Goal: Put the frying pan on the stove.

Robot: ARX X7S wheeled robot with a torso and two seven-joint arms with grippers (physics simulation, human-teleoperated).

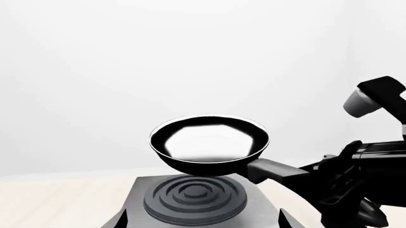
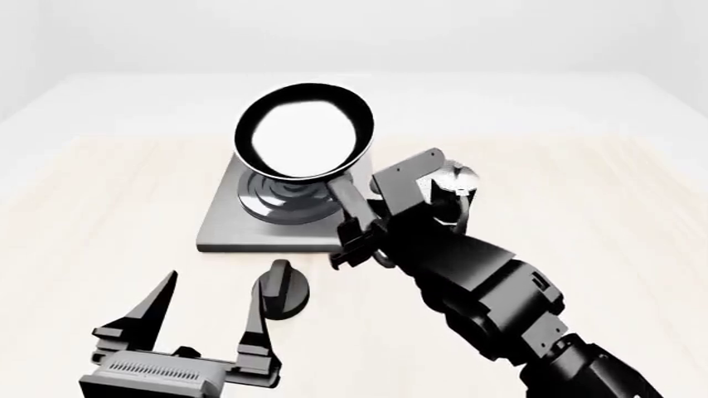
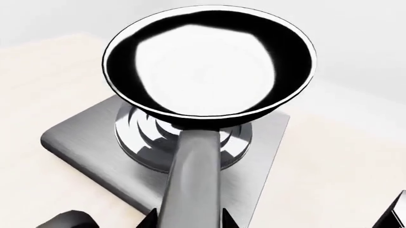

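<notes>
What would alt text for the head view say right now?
The right gripper holds the frying pan by its handle, raised above the stove on a pale wooden table. The left gripper is open near a small black knob.

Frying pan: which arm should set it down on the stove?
Right. The right gripper already grips the frying pan by its handle, held above the stove. The left gripper is open, empty, nearer the robot.
</notes>
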